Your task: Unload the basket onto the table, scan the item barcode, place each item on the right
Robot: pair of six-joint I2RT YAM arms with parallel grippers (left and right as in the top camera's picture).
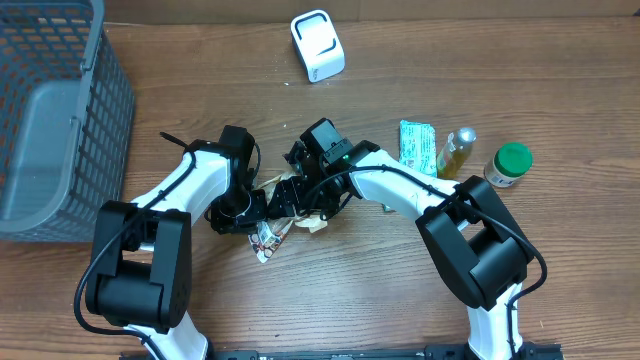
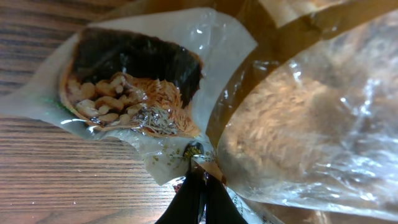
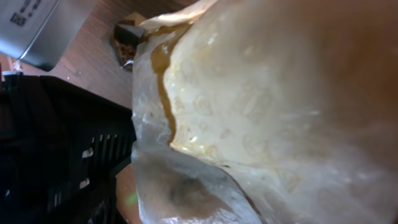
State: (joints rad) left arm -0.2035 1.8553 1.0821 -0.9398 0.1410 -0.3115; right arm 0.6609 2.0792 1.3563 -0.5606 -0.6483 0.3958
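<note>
The item is a clear plastic snack packet [image 1: 268,240] lying between both arms at mid-table. In the left wrist view its printed end with nuts and noodles [image 2: 130,93] lies on the wood. My left gripper [image 2: 198,177] is shut, its black fingers pinching the packet's thin edge. My right gripper [image 1: 300,190] is pressed up to the packet from the right. The packet's plastic [image 3: 261,112] fills the right wrist view and hides the fingers there. No barcode shows in any view. A white scanner [image 1: 318,45] stands at the back of the table.
A grey mesh basket [image 1: 60,110] takes up the left side. To the right lie a green sachet [image 1: 417,145], a small bottle of yellow liquid [image 1: 457,150] and a green-lidded jar [image 1: 509,165].
</note>
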